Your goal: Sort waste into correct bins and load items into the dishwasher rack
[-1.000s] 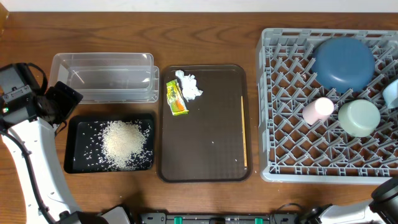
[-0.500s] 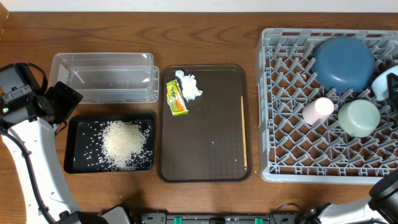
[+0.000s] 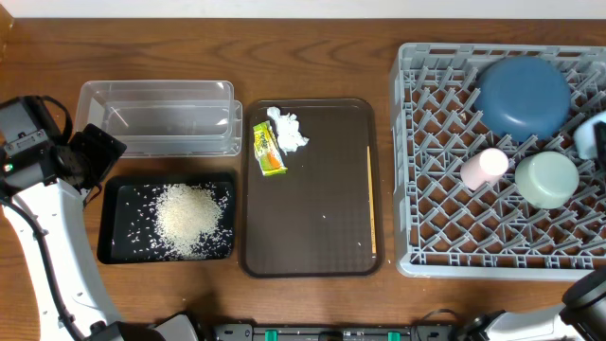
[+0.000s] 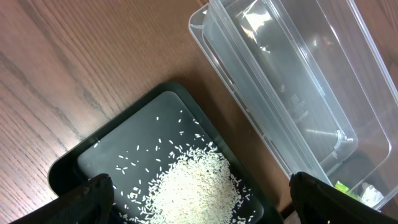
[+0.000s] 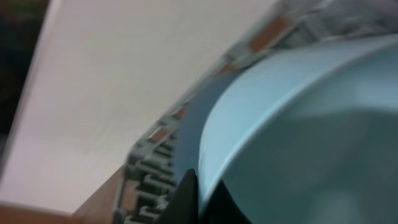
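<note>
- Rim of small light-blue bowl [image 5: 298,124] looked pinched in the near-closed right claw [image 5: 188,198], at the dishwasher rack [image 3: 445,218]'s right edge.
- Best seated between pegs before release.
- Left claw [image 4: 199,199] gaped wide, empty.

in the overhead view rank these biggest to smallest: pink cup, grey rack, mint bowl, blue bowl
1. grey rack
2. blue bowl
3. mint bowl
4. pink cup
</note>
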Motion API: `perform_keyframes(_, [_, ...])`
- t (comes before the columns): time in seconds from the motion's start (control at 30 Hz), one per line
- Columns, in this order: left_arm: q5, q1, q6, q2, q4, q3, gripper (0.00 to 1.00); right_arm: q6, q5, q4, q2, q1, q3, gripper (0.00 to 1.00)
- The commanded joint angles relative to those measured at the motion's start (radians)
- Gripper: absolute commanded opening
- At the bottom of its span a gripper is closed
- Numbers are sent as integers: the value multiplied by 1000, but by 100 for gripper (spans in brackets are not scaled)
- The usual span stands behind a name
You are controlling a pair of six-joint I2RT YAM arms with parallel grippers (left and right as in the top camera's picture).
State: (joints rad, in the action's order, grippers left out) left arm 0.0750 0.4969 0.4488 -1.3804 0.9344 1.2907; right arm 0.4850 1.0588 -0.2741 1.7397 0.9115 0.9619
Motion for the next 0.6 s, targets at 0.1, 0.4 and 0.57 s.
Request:
perform_keyframes(0.1, [-5, 4, 6, -4, 0, -5, 93, 15, -98, 61, 23, 59, -31, 9])
perform_keyframes(0.4, [-5, 4, 6, -4, 0, -5, 93, 42, -97, 103, -34, 60, -31, 12])
perform_keyframes(0.57, [-5, 4, 6, -4, 0, -5, 93, 42, -98, 164, -156, 60, -31, 27])
